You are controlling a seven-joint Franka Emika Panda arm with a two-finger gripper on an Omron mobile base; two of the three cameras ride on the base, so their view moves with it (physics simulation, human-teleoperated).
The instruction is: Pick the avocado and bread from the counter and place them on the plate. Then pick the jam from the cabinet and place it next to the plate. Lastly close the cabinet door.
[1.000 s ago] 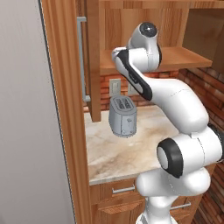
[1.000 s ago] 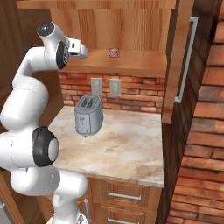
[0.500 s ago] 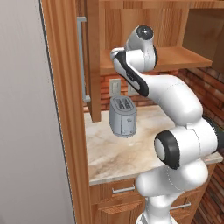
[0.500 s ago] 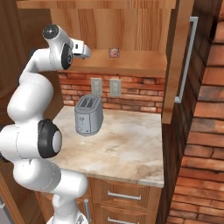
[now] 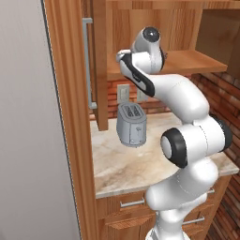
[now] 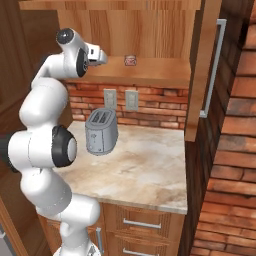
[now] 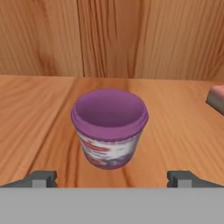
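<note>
The jam (image 7: 109, 129) is a small jar with a purple lid and a red-and-white label, standing upright on the wooden cabinet shelf (image 7: 39, 113). It is hidden behind the hand in the right base view. My gripper (image 7: 112, 179) is open, its two tips wide apart, with the jar just ahead of them and untouched. In the right base view the gripper (image 6: 104, 55) hovers at shelf height, in front of the jar. The cabinet door (image 6: 200, 70) stands open. The avocado, bread and plate are out of view.
A grey toaster (image 6: 101, 133) stands on the counter (image 6: 150, 172) under the shelf, in front of two wall sockets. A pinkish-grey object (image 7: 216, 98) lies on the shelf to the right of the jar. The open door (image 5: 101, 70) with its handle (image 5: 87, 61) flanks the arm.
The hand has moved a little further along the shelf toward the jam, and the upper arm has swung with it. The jar and toaster have not moved.
</note>
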